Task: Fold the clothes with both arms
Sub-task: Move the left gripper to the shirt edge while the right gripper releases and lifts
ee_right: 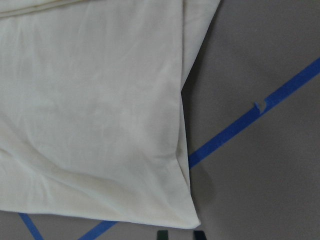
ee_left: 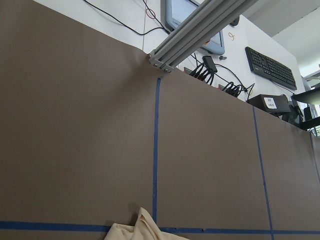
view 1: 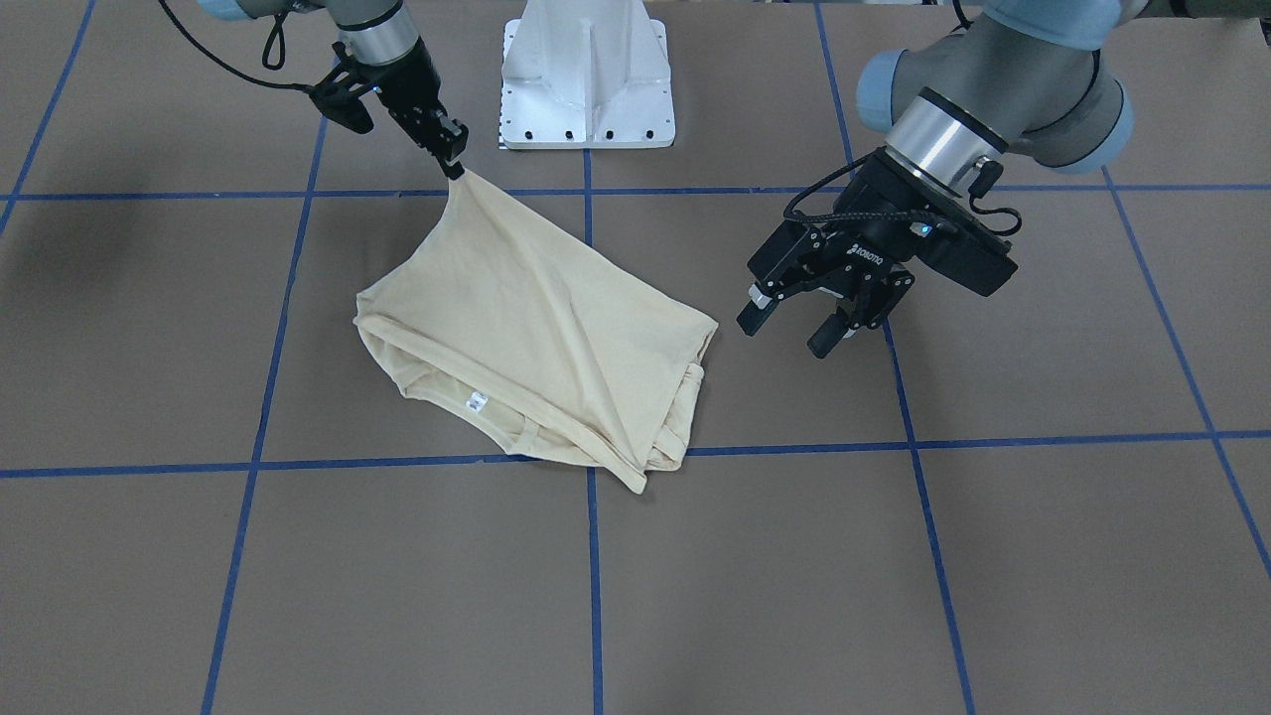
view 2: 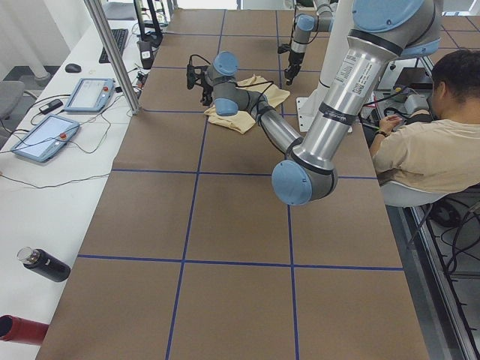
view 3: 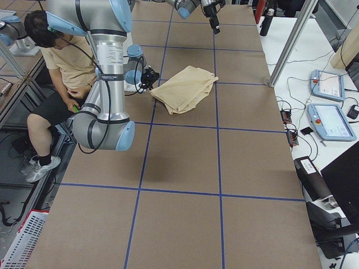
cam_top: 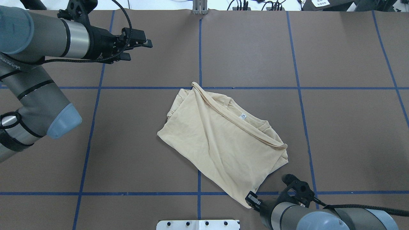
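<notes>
From across the table we see the T-shirt lying folded at the middle of the brown table, over a crossing of blue tape lines. The right gripper is just above one corner, which lies on the table. The left gripper hangs off the opposite edge, fingers spread, holding nothing. The white pedestal base stands behind. From overhead, the neck label faces up by the collar, the left gripper sits well apart toward the far left, and the right arm covers that corner's end. From the left end, the left arm crosses in front of the shirt; a seated person is beside the robot, and teach pendants and a black bottle lie on a white bench. From the right end, the shirt lies beyond the near arm. The left wrist camera catches only a peak of cloth at its lower edge, with an aluminium post and a keyboard past the table. The right wrist camera is filled with cloth, its corner just above two dark fingertips.
</notes>
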{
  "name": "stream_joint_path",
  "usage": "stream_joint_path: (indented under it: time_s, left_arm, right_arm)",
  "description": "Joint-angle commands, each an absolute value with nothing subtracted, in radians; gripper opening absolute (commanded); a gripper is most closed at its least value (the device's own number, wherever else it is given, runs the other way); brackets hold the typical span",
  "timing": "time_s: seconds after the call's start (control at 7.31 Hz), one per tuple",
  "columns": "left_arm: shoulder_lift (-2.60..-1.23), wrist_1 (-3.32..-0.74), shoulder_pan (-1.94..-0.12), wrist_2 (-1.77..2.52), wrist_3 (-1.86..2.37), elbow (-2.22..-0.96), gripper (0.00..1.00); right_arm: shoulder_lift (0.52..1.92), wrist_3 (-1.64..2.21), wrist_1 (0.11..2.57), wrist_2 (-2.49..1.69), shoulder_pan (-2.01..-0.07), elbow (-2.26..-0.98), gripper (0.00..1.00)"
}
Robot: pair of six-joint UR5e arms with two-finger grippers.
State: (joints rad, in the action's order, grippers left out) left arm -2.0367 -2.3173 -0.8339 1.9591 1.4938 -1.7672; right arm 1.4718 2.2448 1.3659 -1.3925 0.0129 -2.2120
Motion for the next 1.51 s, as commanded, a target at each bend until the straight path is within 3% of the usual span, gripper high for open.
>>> stream_joint_path:
  time_s: [0.0,0.41,0.82,1.37]
  left_arm:
    - [-2.000,-2.318,-0.784,1.953,1.564,-1.786,1.00]
    - [-1.982,-2.208,-0.703,1.966,1.615,-1.807,0.97]
    - [-1.997,-2.129,-0.609,1.850,1.612,-1.807,0.96]
    - [-1.965,-2.126,-0.539,1.833,1.606,-1.798,0.89]
  right_arm:
    - [1.523,2.250,1.379,-1.347,-0.004,-2.291,1.00]
    - [1.447,2.246,1.381,-1.353,-0.171,-2.283,1.00]
    - [1.357,2.205,1.382,-1.365,-0.296,-2.186,1.00]
    - [1.302,1.956,1.379,-1.733,-0.610,-2.070,1.00]
